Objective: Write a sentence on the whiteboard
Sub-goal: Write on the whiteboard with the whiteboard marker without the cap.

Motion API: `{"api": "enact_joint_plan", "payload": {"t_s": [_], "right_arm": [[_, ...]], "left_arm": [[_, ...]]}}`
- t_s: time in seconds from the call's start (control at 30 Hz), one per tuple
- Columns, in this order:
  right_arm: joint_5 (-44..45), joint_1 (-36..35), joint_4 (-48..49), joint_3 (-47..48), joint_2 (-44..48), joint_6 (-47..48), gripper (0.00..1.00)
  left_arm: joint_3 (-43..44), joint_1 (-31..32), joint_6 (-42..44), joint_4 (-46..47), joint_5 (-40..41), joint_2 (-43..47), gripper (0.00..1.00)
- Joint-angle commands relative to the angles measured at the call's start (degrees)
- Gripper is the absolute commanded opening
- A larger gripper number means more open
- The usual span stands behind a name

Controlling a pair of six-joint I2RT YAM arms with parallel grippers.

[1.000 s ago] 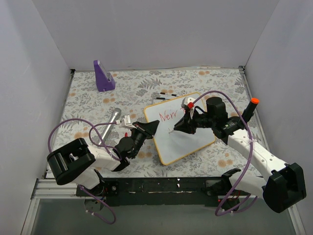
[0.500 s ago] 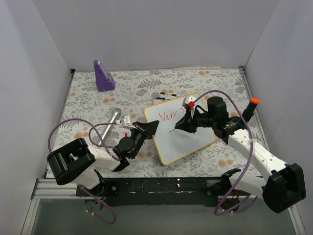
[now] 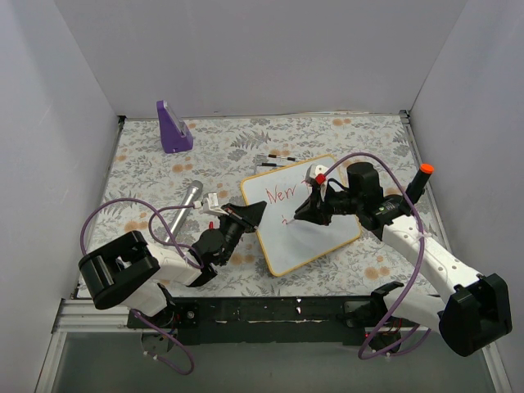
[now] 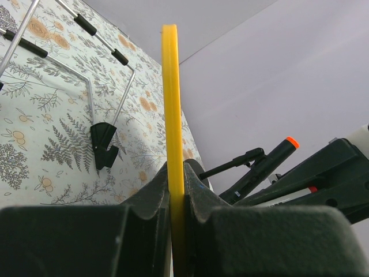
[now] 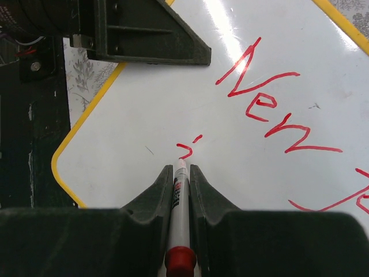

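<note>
The whiteboard (image 3: 315,233), white with a yellow frame, lies tilted at the table's middle. My left gripper (image 3: 252,214) is shut on its left edge; the yellow frame (image 4: 172,104) stands between the jaws in the left wrist view. My right gripper (image 3: 299,214) is shut on a red marker (image 5: 180,196), its tip touching the board (image 5: 132,133). The sentence (image 5: 277,115) reads "New" in red plus the start of another word at the right. A small fresh red mark (image 5: 185,149) with a dot sits at the marker's tip, on a second line.
A purple wedge-shaped stand (image 3: 173,128) stands at the back left. A silver cylinder (image 3: 190,196) lies left of the board. A wire stand with black tips (image 4: 95,86) lies behind the board. An orange-tipped black post (image 3: 418,182) stands at the right.
My right gripper has shifted slightly right and nearer on the board with the marker. A small red mark now shows on the second line. The left gripper has not moved.
</note>
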State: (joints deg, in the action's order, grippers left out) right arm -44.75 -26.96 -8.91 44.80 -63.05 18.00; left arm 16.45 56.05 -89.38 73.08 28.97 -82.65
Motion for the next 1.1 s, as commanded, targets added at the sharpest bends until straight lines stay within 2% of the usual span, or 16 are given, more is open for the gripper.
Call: {"api": "enact_joint_plan", "payload": {"t_s": [0.0, 0.4, 0.53, 0.77, 1.07], "right_arm": [[-2.5, 0.2, -3.9, 1.6, 0.4, 3.0, 0.01], [-4.5, -0.7, -7.5, 1.3, 0.6, 6.1, 0.01], [1.6, -0.8, -6.0, 1.5, 0.6, 4.1, 0.01], [6.7, 0.9, -4.3, 2.8, 1.7, 2.5, 0.01], [2.6, 3.8, -2.5, 4.4, 0.9, 0.7, 0.01]], "left_arm": [[1.0, 0.3, 0.9, 9.5, -0.5, 1.2, 0.0], [1.0, 0.3, 0.6, 9.9, -0.8, 0.5, 0.0], [1.0, 0.3, 0.6, 9.8, -0.8, 0.6, 0.0], [0.9, 0.3, 0.5, 9.9, -0.9, 0.6, 0.0], [0.8, 0.3, 0.4, 10.2, -1.0, 0.5, 0.0]]}}
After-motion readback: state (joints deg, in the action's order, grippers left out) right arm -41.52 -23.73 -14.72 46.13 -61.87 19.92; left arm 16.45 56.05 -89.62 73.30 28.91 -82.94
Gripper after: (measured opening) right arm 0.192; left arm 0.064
